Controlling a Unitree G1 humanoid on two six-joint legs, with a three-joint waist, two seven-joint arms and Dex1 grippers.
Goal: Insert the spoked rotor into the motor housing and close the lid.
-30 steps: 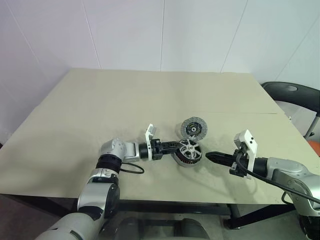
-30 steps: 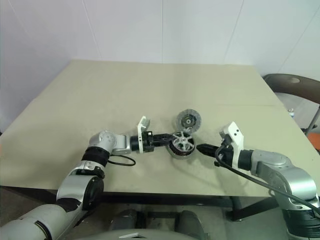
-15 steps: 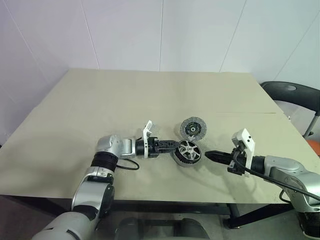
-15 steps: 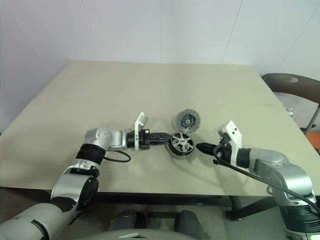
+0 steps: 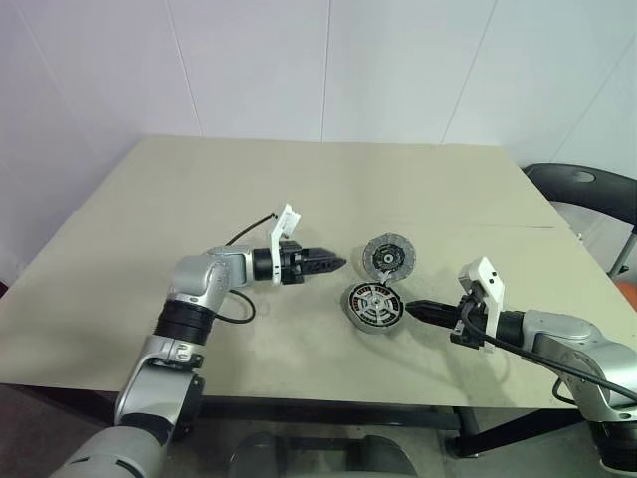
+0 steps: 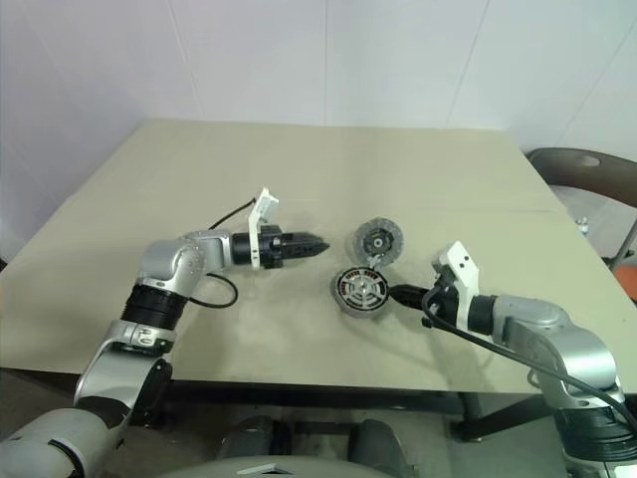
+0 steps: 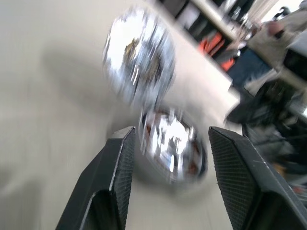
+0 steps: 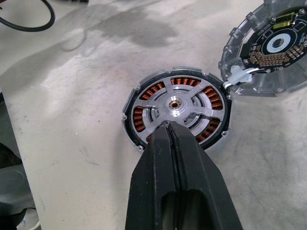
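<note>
Head view, left hand (image 5: 336,264) level above table (image 5: 149,219), right hand (image 5: 410,309) at motor housing (image 5: 373,307)

Nothing to read here: no lettering, label, brand or number shows on the parts or the tabletop (image 5: 149,219).

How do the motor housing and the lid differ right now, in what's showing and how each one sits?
The motor housing shows copper windings with the spoked rotor seated inside; the lid shows a dark ribbed ring around a small centre. The housing lies flat on the table; the lid sits beside it, tilted, its edge at the housing's rim. The shut right gripper rests at the housing, not the lid. Both are round and similarly wide.
</note>
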